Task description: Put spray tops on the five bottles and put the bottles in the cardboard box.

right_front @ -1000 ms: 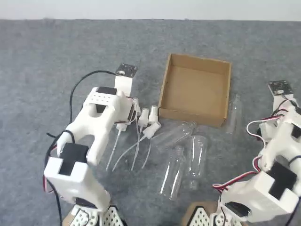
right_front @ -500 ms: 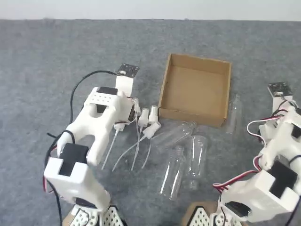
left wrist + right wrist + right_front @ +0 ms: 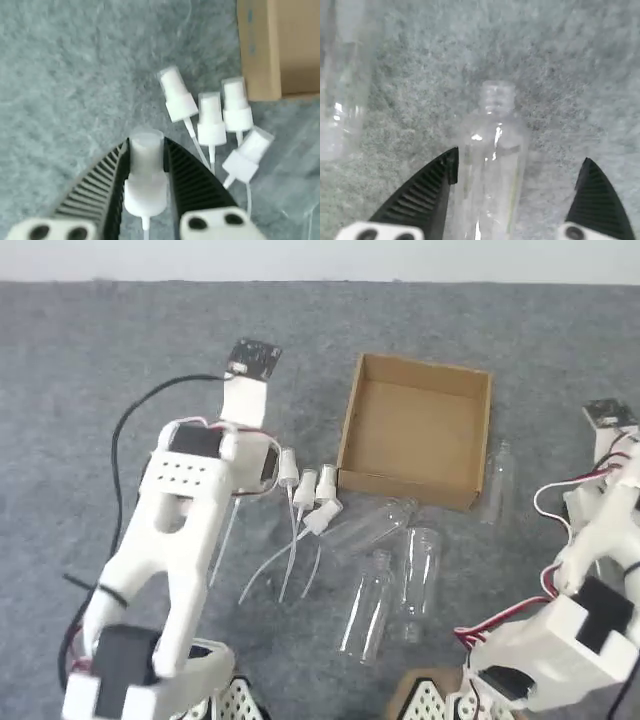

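Bare grey carpeted table (image 3: 90, 370) lies open to the left of and behind the open brown cardboard box (image 3: 405, 488). Four loose white plastic spray tops (image 3: 210, 120) lie just beside the box's near corner. The left gripper (image 3: 145, 150) clamps another white spray top (image 3: 145, 175) between its ribbed fingers. The right gripper (image 3: 520, 160) gapes wide around a clear plastic bottle (image 3: 492, 160) lying on the carpet, with one finger close beside it and the other well clear.

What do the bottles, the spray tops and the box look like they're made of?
The clear round bottles are transparent and glossy with bright highlights; plastic or glass, I can't tell which. The white spray tops look like smooth opaque plastic, with thin translucent dip tubes. The brown open box is matte cardboard with faint blue printing on one wall.
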Controlling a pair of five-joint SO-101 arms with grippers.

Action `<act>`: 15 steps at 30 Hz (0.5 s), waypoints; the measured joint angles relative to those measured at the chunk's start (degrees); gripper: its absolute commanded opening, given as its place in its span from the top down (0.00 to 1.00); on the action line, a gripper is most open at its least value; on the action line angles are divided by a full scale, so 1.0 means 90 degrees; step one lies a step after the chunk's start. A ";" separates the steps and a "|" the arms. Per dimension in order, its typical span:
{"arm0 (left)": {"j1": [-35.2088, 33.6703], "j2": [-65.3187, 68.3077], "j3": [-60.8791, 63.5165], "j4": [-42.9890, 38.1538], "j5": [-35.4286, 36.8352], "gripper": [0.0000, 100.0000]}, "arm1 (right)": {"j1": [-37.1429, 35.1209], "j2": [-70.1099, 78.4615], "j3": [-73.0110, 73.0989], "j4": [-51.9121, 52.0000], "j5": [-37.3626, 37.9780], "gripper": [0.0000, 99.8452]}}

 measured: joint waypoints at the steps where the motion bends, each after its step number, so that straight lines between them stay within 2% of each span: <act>1: 0.0000 -0.0107 0.0156 -0.0049 0.0000 0.99 | -0.0039 0.0000 -0.0020 0.0010 0.0010 0.69; 10: 0.0000 -0.0772 0.0957 -0.0400 0.0000 0.99 | -0.0264 0.0107 -0.0088 0.0020 -0.0010 0.69; 15: -0.0010 -0.0811 0.0957 -0.0400 0.0000 0.99 | -0.0313 0.0889 -0.0117 -0.0029 -0.0186 0.77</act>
